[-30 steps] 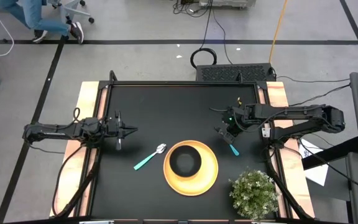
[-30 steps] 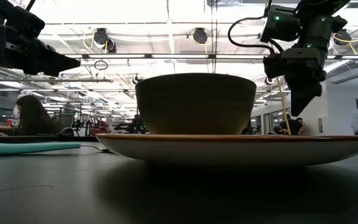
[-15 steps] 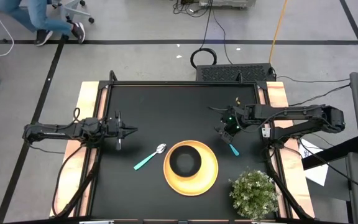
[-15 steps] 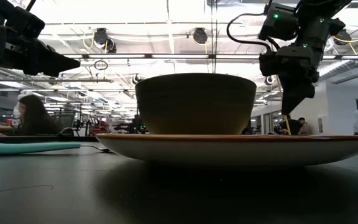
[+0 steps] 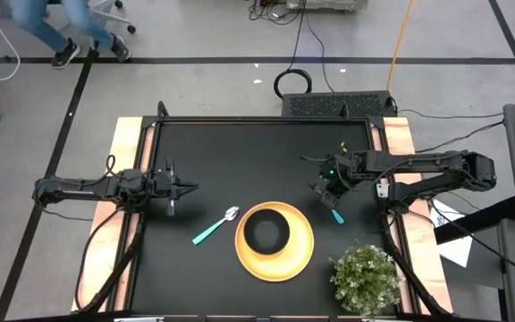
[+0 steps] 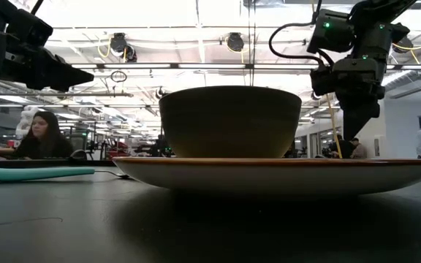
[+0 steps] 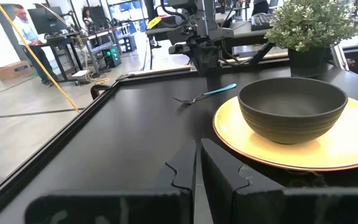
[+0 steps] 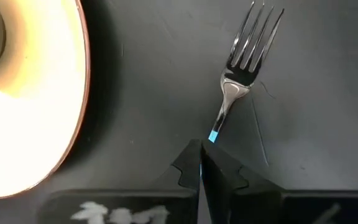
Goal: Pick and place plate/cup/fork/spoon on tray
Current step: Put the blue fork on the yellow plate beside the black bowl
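The yellow tray (image 5: 303, 256) lies at the table's near middle. The dark cup (image 5: 266, 233) stands upright on it, bottom down. The teal-handled spoon (image 5: 213, 229) lies flat on the table to the tray's left. The fork (image 8: 229, 93) lies flat to the tray's right, and its teal handle (image 5: 336, 216) shows in the high view. My right gripper (image 8: 201, 152) is shut and points down over the fork's handle. My left gripper (image 5: 191, 187) is shut and empty, held level above the table's left side. My right gripper stands with its shut fingers (image 8: 219, 171) over the fork's teal handle (image 8: 213, 135), which runs in under their tips. I cannot tell whether they touch it. The fork lies flat on the table.
A potted plant (image 5: 365, 277) stands at the near right corner, close to the tray and the fork. Bare black tabletop lies across the far half. People sit and stand in the room beyond the table.
My right gripper has kept nearly the same pose above the fork. Its tilt stayed about the same in the low view and it came a little lower. The fork, spoon, cup and tray have stayed where they were.
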Controlling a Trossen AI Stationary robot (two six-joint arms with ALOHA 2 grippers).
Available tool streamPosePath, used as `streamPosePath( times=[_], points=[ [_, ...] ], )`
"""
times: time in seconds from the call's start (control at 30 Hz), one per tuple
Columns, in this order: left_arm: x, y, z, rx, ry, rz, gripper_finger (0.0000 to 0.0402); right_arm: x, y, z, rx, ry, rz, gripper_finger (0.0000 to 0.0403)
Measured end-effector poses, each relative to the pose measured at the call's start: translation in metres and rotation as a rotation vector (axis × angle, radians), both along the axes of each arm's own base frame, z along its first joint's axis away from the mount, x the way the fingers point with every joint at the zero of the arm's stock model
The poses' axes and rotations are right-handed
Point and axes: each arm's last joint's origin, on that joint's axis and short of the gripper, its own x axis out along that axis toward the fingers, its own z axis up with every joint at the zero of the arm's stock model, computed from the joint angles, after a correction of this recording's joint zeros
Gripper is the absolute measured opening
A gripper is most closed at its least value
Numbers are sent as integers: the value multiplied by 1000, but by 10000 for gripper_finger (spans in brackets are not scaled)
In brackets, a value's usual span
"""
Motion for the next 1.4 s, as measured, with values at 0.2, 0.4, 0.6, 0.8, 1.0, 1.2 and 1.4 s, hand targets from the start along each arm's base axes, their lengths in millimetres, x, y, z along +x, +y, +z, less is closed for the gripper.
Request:
streamPosePath(
  times=[0.2, 0.4, 0.6, 0.8, 1.0, 1.2, 1.4],
  points=[
    [0, 0, 0, 0, 0, 0, 31, -2, 0, -1, -1, 20, -3, 50],
    [0, 0, 0, 0, -1, 2, 31, -2, 0, -1, -3, 20, -4, 107],
    [0, 0, 0, 0, -1, 3, 31, -1, 0, -1, -1, 17, -12, 157],
    [0, 0, 0, 0, -2, 8, 31, -1, 0, 0, 3, 18, -26, 207],
    [0, 0, 0, 0, -3, 7, 31, -1, 0, -1, 2, 19, -26, 227],
    [0, 0, 1, -1, -8, 7, 31, 5, -1, -11, 8, 70, -18, 219],
    [0, 0, 1, -4, -11, -1, 31, 11, -4, -25, 13, 131, 8, 219]
  ],
)
